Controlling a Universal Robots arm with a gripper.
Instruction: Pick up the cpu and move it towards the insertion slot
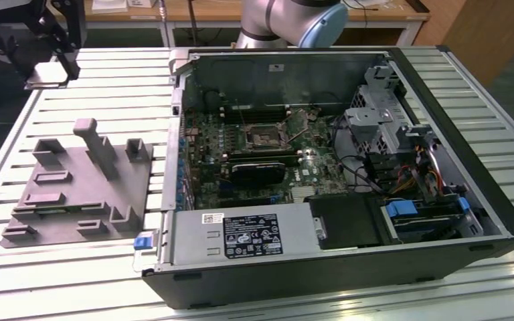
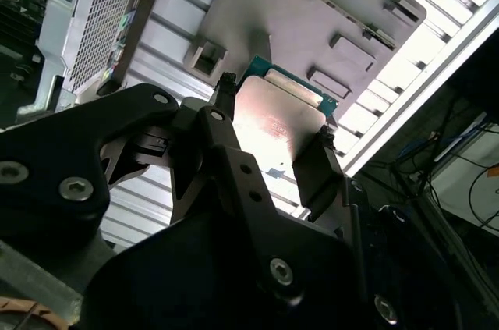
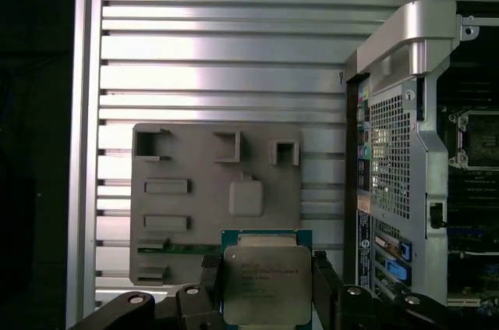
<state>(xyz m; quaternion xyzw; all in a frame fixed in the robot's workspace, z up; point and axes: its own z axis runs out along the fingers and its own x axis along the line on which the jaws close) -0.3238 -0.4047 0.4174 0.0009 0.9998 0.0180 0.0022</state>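
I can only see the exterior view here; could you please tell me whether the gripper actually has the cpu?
Observer: Yes. In the first wrist view the gripper is shut on the cpu, with one finger on each of two opposite edges.
Operator: Thank you. Is it anywhere near the insertion slot?
Observer: No. In that same view the cpu appears over the edge of the grey fixture block, while the insertion slot lies well apart, inside the open computer case.

Glossy metal cpu [image 3: 267,282], matt black claw [image 3: 267,292], matt grey plastic fixture [image 3: 216,199], ribbed metal table [image 3: 226,49].
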